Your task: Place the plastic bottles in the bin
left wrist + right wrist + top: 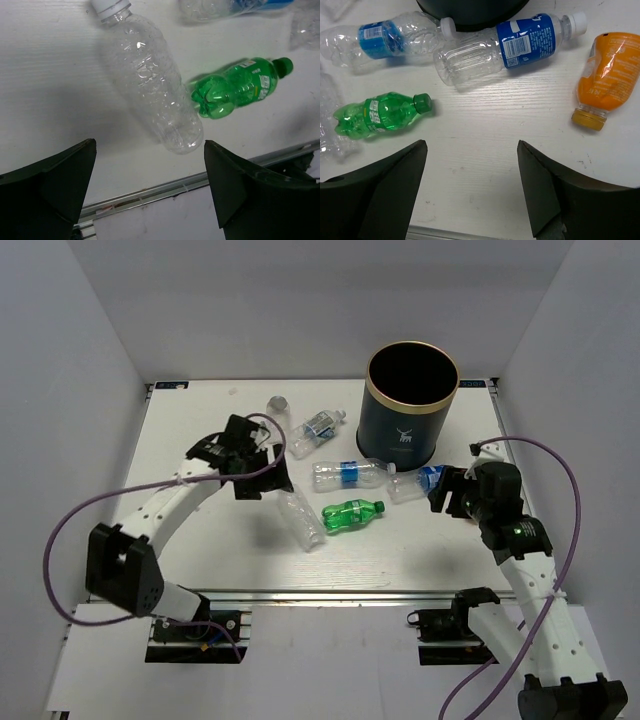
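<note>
The dark bin [410,405] with a gold rim and white deer logo stands at the back right. A clear crumpled bottle [300,520] and a green bottle [352,515] lie at mid-table. Two clear bottles with blue labels [350,474] [415,483] lie in front of the bin. My left gripper [262,475] is open and empty, above the clear bottle [150,80], with the green bottle [237,87] to its right. My right gripper [445,490] is open and empty, above bare table near the blue-label bottle [510,47] and the green bottle [380,114].
An orange bottle [607,75] lies to the right of the right gripper. Another blue-label bottle [315,430] and a small clear one [279,403] lie at the back, left of the bin. The table's front rail [150,192] is close below the left gripper.
</note>
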Robot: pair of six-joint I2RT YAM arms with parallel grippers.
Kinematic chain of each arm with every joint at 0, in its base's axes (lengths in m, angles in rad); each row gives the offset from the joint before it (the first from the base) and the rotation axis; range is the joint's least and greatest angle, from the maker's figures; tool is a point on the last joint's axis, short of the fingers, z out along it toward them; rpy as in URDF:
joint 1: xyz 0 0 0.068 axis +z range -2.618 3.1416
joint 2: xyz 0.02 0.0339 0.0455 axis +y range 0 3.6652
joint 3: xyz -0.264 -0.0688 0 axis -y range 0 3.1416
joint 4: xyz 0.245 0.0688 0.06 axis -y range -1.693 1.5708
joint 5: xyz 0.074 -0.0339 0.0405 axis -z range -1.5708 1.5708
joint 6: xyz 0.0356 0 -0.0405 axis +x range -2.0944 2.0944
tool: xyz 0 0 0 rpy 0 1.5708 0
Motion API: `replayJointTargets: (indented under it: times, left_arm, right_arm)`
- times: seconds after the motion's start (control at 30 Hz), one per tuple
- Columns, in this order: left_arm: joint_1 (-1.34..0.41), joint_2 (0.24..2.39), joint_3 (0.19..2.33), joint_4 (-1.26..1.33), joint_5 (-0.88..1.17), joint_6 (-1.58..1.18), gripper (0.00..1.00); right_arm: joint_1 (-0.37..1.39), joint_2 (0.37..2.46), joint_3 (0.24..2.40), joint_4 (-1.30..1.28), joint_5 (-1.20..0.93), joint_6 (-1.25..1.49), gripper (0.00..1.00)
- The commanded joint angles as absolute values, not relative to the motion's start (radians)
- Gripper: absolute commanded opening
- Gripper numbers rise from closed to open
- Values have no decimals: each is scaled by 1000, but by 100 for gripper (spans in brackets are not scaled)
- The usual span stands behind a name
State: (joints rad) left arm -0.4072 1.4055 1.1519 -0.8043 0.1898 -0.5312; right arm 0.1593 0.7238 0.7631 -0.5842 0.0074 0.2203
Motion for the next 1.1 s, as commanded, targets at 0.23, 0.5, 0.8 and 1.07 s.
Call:
replayJointTargets:
  times: [0.23, 0.5, 0.8, 1.07]
  left_arm:
    - [-578, 1621, 1201, -744, -86, -771, 100]
    - [-644, 1796, 1235, -729, -170, -839, 100]
    - [-687, 1763, 1206, -713, -213, -874, 31]
    - [-726, 1456, 1377, -805, -222, -723, 0]
  right_arm:
    - [164, 729, 805, -600, -26, 278, 81]
    - [186, 753, 834, -615, -38, 270, 81]
    - [235, 808, 891, -589, -171, 149, 43]
    - [363, 920, 885, -563, -469, -250, 51]
